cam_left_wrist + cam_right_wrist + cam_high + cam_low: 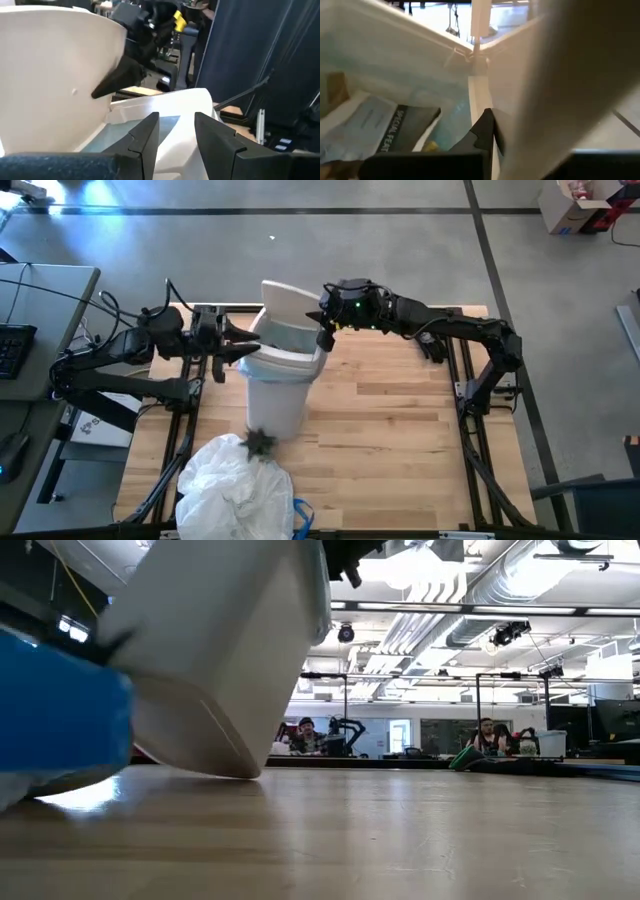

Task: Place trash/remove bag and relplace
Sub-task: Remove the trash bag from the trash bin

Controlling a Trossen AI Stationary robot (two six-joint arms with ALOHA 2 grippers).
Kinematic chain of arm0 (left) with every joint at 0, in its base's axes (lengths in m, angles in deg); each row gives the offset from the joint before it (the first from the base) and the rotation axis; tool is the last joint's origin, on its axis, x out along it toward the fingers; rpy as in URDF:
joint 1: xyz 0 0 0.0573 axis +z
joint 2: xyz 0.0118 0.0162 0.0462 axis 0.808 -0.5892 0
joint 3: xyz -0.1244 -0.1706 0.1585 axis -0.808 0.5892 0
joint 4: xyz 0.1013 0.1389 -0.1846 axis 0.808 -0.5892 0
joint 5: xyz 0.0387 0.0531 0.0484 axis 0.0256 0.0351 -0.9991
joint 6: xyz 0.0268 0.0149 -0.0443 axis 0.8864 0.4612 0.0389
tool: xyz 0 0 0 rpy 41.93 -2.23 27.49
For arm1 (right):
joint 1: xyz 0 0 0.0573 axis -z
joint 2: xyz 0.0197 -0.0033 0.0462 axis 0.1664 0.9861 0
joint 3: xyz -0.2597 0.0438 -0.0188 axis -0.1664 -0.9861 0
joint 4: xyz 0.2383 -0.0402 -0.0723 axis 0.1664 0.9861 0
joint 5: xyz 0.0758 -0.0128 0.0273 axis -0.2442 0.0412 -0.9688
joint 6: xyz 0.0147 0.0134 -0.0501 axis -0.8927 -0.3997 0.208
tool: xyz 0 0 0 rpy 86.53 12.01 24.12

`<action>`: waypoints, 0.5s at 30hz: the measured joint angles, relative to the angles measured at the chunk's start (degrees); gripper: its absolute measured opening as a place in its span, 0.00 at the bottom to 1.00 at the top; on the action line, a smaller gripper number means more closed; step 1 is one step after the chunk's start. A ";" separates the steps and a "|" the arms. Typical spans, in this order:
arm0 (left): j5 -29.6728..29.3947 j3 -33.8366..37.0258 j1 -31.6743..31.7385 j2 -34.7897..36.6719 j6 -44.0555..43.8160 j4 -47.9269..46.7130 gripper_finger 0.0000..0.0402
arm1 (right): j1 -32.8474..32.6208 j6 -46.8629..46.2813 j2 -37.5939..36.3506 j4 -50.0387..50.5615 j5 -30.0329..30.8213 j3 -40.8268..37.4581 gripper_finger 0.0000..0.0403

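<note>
The white bin (285, 375) stands mid-table with its lid (290, 300) raised at the far side. In the low view the bin (220, 650) is tilted and rests on one lower edge (245, 772). The light-blue bag (150, 127) lines its inside. Trash lies in it: brown paper (335, 85), white paper (360, 122) and a dark printed wrapper (395, 131). My left gripper (240, 350) is open at the bin's left rim, its fingers (145, 137) over the rim (185, 100); touching does not show. My right gripper (325, 335) is shut at the lid. My right gripper's shut fingers (117, 80) pinch the raised lid near its edge, one on its inner face (75, 92), the other outside. They come from the table's right, slanting a little down. In its own wrist view the fingertip (487, 125) sits at the seam between the lid and the bin's rim (475, 90).
A large crumpled white plastic bag (235, 490) lies at the near left of the table, with a small green spiky plant (260, 442) on top. A blue thing (60, 720) shows close at the low view's left. Bare wood (400, 430) lies to the bin's right.
</note>
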 joint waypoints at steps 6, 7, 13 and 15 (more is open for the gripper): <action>-3.46 -3.74 0.97 -3.40 -2.44 -4.81 0.27 | -0.02 1.24 0.20 -2.51 0.58 -0.26 0.00; -3.64 -4.14 0.99 -3.86 -2.09 -5.23 0.27 | 0.02 1.66 0.20 -3.10 0.97 -0.26 0.00; -3.88 -5.03 0.96 -5.78 -1.81 -6.27 0.27 | -0.21 4.01 0.05 -7.00 4.11 -0.15 0.00; -4.58 -5.00 0.96 -5.92 -1.77 -6.67 0.27 | -0.20 4.78 0.05 -8.31 4.29 -0.14 0.00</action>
